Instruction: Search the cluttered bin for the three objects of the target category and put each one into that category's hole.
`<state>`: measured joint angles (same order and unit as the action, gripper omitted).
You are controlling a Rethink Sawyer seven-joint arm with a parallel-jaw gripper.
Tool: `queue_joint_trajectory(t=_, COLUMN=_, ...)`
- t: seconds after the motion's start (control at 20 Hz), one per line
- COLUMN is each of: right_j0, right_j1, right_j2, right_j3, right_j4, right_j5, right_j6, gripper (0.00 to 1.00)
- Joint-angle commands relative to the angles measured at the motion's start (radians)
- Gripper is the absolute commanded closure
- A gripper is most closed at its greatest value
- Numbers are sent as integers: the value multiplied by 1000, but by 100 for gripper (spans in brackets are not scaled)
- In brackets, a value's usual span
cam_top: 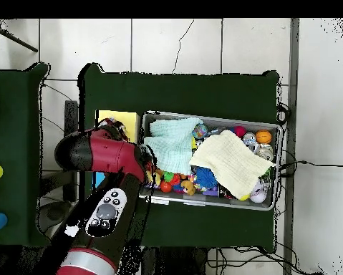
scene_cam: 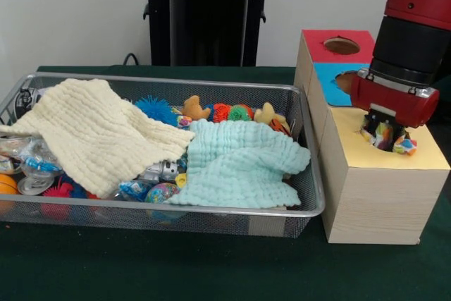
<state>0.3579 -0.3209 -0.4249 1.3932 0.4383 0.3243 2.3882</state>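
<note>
No legible writing anywhere. Arm (scene_cam: 409,19) reaching down over the wooden box (scene_cam: 380,188), gripper (scene_cam: 385,137) clenched on a multicoloured toy (scene_cam: 394,142) at the yellow section's hole; wire bin (scene_cam: 303,206) alongside.

arm (scene_cam: 412,5): reaching down from above | end effector (scene_cam: 384,135): pointing down, closure unclear

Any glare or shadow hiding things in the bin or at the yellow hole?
Front view: even light, no glare on the wire bin; the gripper and its colourful object cover the yellow hole. Overhead view: the arm hides most of the box.
</note>
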Motion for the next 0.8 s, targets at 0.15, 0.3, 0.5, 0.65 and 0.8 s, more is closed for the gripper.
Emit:
queue_joint_trajectory(t=0.15, right_j0=21, right_j1=61, right_j2=-69, right_j3=-146, right_j4=-61, right_j5=383, right_j6=122, gripper=100)
queue_joint_trajectory(t=0.3, right_j0=19, right_j1=47, right_j2=-68, right_j3=-147, right_j4=-63, right_j5=396, right_j6=117, gripper=100)
queue_joint_trajectory(t=0.5, right_j0=0, right_j1=34, right_j2=-73, right_j3=-152, right_j4=-82, right_j5=413, right_j6=103, gripper=100)
queue_joint_trajectory(t=0.65, right_j0=-6, right_j1=31, right_j2=-77, right_j3=-159, right_j4=-91, right_j5=421, right_j6=106, gripper=100)
queue_joint_trajectory(t=0.8, right_j0=-15, right_j1=22, right_j2=-77, right_j3=-168, right_j4=-93, right_j5=435, right_j6=100, gripper=100)
